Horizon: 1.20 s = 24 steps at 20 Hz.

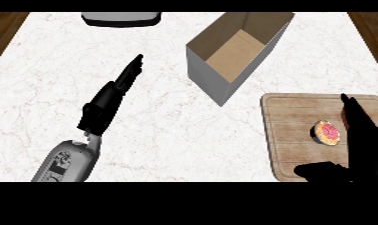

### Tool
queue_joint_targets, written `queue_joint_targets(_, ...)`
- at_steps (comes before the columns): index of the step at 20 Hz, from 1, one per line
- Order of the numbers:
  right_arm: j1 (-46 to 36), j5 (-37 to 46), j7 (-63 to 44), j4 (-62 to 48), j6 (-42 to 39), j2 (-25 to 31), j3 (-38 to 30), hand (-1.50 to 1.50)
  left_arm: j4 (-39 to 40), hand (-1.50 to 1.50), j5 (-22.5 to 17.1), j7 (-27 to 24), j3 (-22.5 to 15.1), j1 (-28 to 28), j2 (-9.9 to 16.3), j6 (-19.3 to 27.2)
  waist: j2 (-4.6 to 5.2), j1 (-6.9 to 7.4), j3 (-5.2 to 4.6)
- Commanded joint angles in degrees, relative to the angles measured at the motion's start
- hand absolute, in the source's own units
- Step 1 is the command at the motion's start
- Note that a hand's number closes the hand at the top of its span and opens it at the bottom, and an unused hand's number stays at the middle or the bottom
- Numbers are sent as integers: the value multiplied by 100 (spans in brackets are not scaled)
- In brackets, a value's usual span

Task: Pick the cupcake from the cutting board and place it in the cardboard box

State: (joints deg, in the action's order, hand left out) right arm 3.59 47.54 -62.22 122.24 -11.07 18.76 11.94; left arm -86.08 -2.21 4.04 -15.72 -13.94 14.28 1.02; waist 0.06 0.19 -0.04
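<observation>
**Right hand beside the cupcake on the cutting board**

The cupcake (327, 132), pink-topped with a pale rim, sat on the wooden cutting board (295, 119) at the lower right of the white marble table (88, 79). It lay near the middle of the board's visible part, well apart from the cardboard box (235, 54).

The right hand (358, 134) came in from the lower right corner and showed as a dark shape over the board. Its fingers (348, 106) reached up along the cupcake's right side, and its thumb (314, 170) stretched leftward below the cupcake. The cupcake sat in the gap between them, uncovered. The fingers looked spread apart rather than curled, and they seemed to have hold of nothing, though the hand's dark outline made it hard to tell whether a finger touched the cupcake's edge.

The box stood open-topped on the table above and left of the board, turned at an angle, with its brown inside showing and its grey outer wall facing the left.

The left hand (111, 96) hung over the bare table at the left, fingers straight and together, pointing up and to the right toward the box, holding nothing. Its grey forearm (68, 161) entered from the lower edge.

A grey and black appliance (120, 18) sat at the table's far edge, partly cut off.
</observation>
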Motion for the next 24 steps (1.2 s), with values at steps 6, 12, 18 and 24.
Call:
queue_joint_targets(6, 226, 469, 219, -866, 270, -475, -161, -150, -254, 0, 39, 123, 382, 138, 39, -332, -10, -23, 5)
queue_joint_targets(12, -177, 686, 415, -1221, 86, -589, -349, -150, -253, 0, 435, 190, 269, 206, -431, -210, -9, -18, 5)
queue_joint_targets(18, -413, 455, 472, -1346, -375, -672, -657, -150, -343, 0, 477, 61, 409, 418, -526, -406, -8, -14, 4)
queue_joint_targets(24, -22, 564, 796, -1626, -237, -744, -721, -150, -389, 0, 568, 128, 639, 379, -452, -611, -8, -20, 5)
